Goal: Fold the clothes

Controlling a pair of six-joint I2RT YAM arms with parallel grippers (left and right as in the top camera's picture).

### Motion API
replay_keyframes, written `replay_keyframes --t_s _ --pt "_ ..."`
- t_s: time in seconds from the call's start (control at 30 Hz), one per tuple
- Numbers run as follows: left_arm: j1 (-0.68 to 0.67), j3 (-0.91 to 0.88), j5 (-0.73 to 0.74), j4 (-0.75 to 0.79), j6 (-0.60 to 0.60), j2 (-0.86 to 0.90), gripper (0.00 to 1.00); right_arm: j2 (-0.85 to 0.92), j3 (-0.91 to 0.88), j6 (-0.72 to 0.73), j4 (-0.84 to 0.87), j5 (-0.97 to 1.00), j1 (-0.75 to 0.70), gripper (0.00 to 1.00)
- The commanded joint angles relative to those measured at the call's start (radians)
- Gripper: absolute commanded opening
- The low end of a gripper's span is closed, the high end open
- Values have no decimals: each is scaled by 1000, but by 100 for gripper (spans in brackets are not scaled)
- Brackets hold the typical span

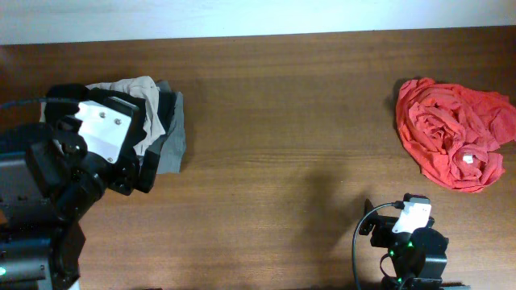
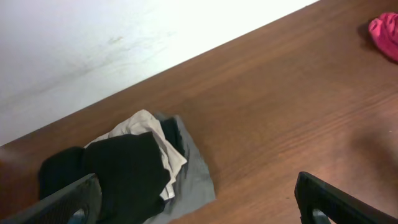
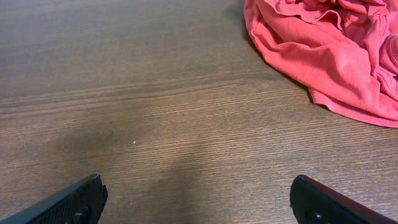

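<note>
The clothes, a black shirt (image 2: 124, 169), lie crumpled on a small pile at the table's left, on top of a beige garment (image 2: 151, 127) and a grey one (image 2: 194, 177). No logo shows. My left gripper (image 2: 199, 208) hovers over this pile's near edge, open wide, with its left finger (image 2: 68, 202) above the black fabric and nothing held. In the overhead view my left arm (image 1: 101, 133) hides most of the pile. My right gripper (image 3: 199, 202) is open above bare wood at the front right.
A crumpled red-orange garment (image 1: 453, 133) lies at the right side of the table (image 1: 290, 105), ahead and to the right of my right gripper, and also shows as the red-orange garment (image 3: 329, 56). A pale wall (image 2: 124, 37) borders the far edge.
</note>
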Motion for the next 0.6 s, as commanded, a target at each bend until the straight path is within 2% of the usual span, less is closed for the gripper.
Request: replay_keyframes --t_s 0.0,0.17,0.2,0.4,0.47,0.57 --pt "-4 -56 -65 28 19 -47 99 -11 -6 11 4 -9 -8 99" --pt "-2 -300 -74 214 18 -186 99 -11 -6 11 4 -9 -8 99" --pt "-2 -407 -74 303 18 -245 99 -11 -6 11 3 -9 -8 99" --pt "-2 -801 -71 599 17 -486 99 -11 -6 11 4 -9 -8 99" --pt "-2 -961 -55 670 10 -602 99 -11 -6 11 3 -9 -8 99" --pt "3 -1084 -39 697 5 -702 99 -11 -6 11 3 -9 -8 99"
